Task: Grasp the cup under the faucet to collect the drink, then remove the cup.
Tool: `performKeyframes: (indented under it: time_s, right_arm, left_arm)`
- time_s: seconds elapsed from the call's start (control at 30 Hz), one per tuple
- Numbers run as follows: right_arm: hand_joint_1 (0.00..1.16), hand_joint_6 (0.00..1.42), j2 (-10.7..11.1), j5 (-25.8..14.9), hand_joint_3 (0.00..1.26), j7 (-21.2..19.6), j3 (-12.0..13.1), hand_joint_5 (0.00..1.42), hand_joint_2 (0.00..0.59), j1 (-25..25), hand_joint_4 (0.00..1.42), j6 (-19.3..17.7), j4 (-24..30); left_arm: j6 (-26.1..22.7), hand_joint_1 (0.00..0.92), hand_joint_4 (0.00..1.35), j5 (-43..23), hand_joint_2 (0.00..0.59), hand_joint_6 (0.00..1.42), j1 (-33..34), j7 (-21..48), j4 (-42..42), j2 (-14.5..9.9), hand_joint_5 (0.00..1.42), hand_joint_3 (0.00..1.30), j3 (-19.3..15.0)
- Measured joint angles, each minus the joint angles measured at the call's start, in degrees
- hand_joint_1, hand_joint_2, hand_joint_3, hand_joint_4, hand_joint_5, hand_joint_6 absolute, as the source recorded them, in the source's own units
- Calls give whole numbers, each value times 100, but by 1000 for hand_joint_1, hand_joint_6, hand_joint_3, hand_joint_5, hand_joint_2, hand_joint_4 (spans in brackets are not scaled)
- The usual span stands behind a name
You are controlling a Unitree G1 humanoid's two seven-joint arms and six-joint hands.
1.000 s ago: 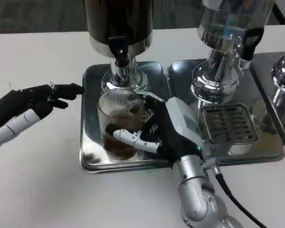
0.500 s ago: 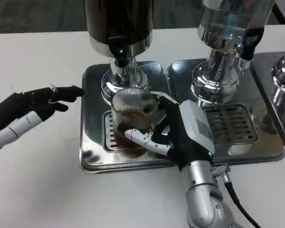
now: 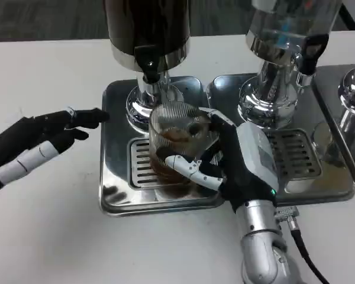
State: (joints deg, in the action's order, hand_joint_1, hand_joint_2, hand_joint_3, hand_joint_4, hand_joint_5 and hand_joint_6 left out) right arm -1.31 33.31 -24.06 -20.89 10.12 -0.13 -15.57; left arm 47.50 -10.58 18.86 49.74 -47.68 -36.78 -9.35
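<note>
- The right hand (image 3: 236,163) has the cup (image 3: 176,142) wrapped up, thumb across the front wall and the other fingers round the far side, a full grip on the body.
- The cup sits over the slotted grate (image 3: 143,168) of the left tray (image 3: 115,195), just below and a touch right of the faucet (image 3: 149,64) on the dark dispenser (image 3: 148,26).
- Brown drink shows inside, filling the lower part, so the collecting looks done and the removal is the step in hand. That is a judgement, not a certainty.
- Handling: the cup is clear and ribbed, probably glass or hard plastic, stiff enough to take a squeeze. With liquid in it, it will feel bottom-heavy.
- The ribs should give the fingers some bite, but any wet on the wall would make it slippery.
- Best hold is where the hand already sits, mid-wall, with the cup kept upright so nothing slops over the rim.
- If it is glass, a knock against the faucet or the chrome column could chip it.
- The left hand (image 3: 38,142) hovers above the table (image 3: 47,236) to the left of the tray, fingers stretched out toward it, holding nothing.
- Writing: no brand, label or lettering can be read on the cup, the dispensers or the trays.
</note>
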Motion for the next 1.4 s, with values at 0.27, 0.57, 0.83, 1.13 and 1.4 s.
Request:
performKeyframes:
  time_s: [0.27, 0.57, 0.83, 1.13, 1.4]
  right_arm:
    - [681, 1193, 110, 1, 503, 19, 47, 883, 245, -133, 709, -12, 342]
    - [696, 1206, 255, 26, 511, 253, 173, 894, 234, -413, 709, 103, 1015]
    - [702, 1209, 410, 111, 515, 601, 244, 894, 232, -756, 709, 310, 1700]
    - [705, 1210, 487, 131, 516, 929, 330, 903, 231, -1166, 716, 434, 2357]
    - [705, 1210, 617, 139, 520, 1177, 398, 906, 231, -1551, 717, 449, 2973]
  left_arm:
    - [87, 0, 181, 9, 129, 256, 3, -7, -37, 0, 179, 273, 97]
    - [458, 0, 160, 159, 129, 254, 1, -115, 1, 0, 168, 264, 197]
    - [996, 0, 84, 248, 133, 214, -159, -220, 409, -31, 108, 202, 324]
    - [1762, 0, 0, 581, 132, 147, -735, -684, 949, -487, 14, 124, 206]
    - [2020, 0, 0, 725, 119, 117, -1123, -1023, 1374, -802, 0, 89, 137]
